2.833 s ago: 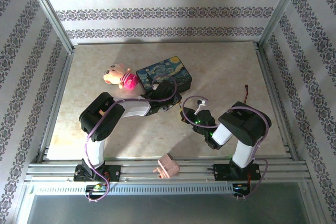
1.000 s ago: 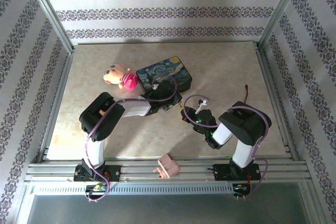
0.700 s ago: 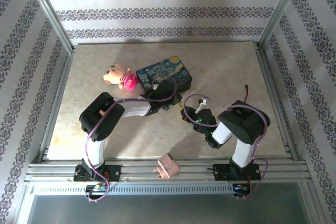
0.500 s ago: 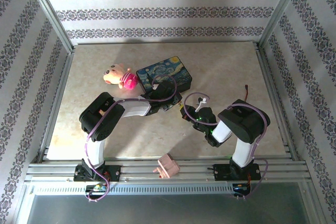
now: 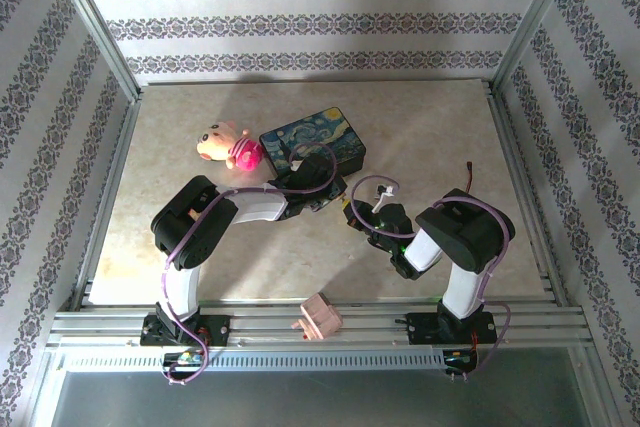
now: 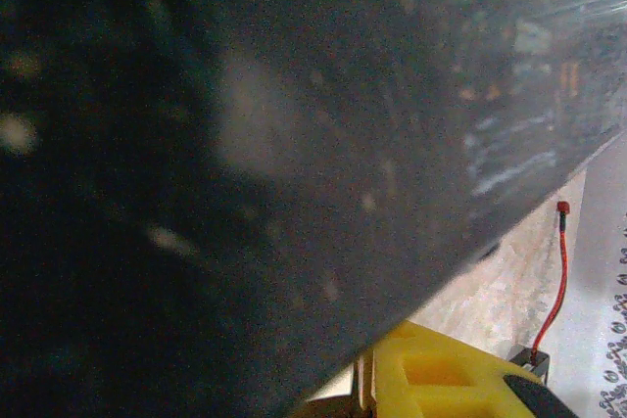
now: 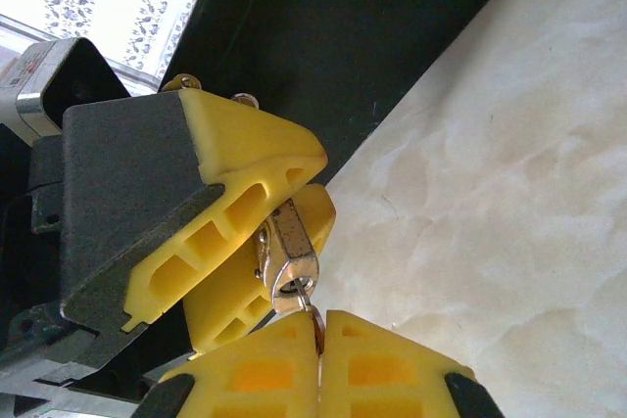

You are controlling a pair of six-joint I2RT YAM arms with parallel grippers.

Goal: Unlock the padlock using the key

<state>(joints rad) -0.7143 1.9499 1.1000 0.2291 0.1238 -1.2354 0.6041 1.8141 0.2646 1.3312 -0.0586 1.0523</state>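
Gripping: left gripper [image 7: 323, 188] clamped on padlock [image 7: 289, 256], right gripper [image 7: 318, 328] pinched on key [image 7: 313, 315], tip at keyhole | where: just off painted box [image 5: 320, 137] near side | surface: beige marbled tabletop [image 5: 440, 137], aluminium rails [image 5: 260, 325] round it | walls: striped floral wallpaper [image 5: 320, 27] | plush toy [image 5: 228, 144] left of box

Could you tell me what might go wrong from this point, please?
The right gripper pinches the key by its very end, so a skewed push at the padlock could jam it or knock it loose. The left gripper clamps that small padlock near its tips; turning the key might twist it free.
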